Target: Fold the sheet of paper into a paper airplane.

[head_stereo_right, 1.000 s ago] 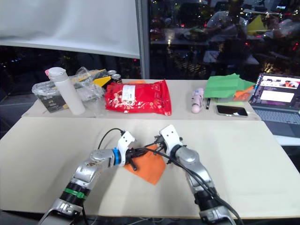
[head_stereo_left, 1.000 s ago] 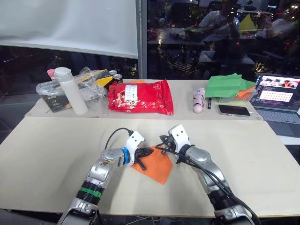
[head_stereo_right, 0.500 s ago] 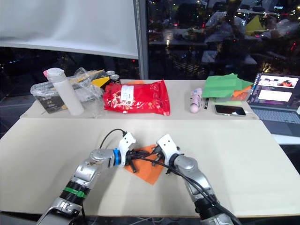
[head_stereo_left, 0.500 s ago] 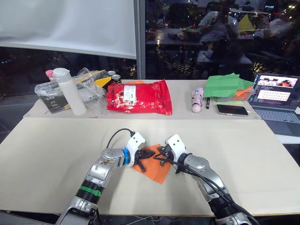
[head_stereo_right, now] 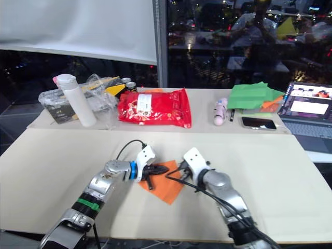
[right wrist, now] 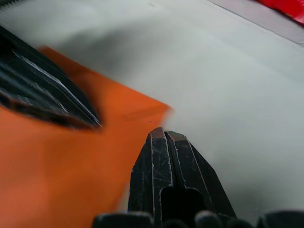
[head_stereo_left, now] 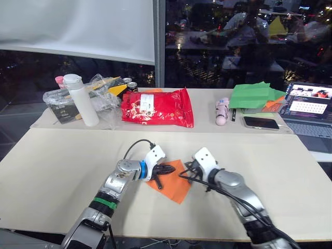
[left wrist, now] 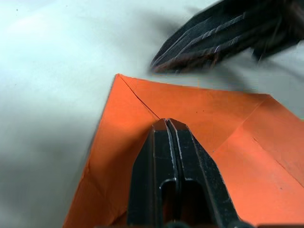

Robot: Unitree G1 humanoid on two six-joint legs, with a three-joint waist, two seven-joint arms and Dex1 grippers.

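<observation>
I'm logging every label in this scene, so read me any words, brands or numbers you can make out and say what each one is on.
None can be read.
White label on the red snack bag: print too small.
Laptop screen: content blurred.
Cans behind the bag: markings unreadable.
Box inside the clear plastic bag: print unreadable.
White bottle, orange sheet of paper, green paper stack: no text visible.

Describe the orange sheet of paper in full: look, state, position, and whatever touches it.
The sheet of paper is thin, matte, bright orange, partly folded, with diagonal creases and overlapping flaps. It lies flat on the pale table, near the front edge. The left gripper, shut, presses on its top; the right gripper, also shut, sits at its right corner.
</observation>
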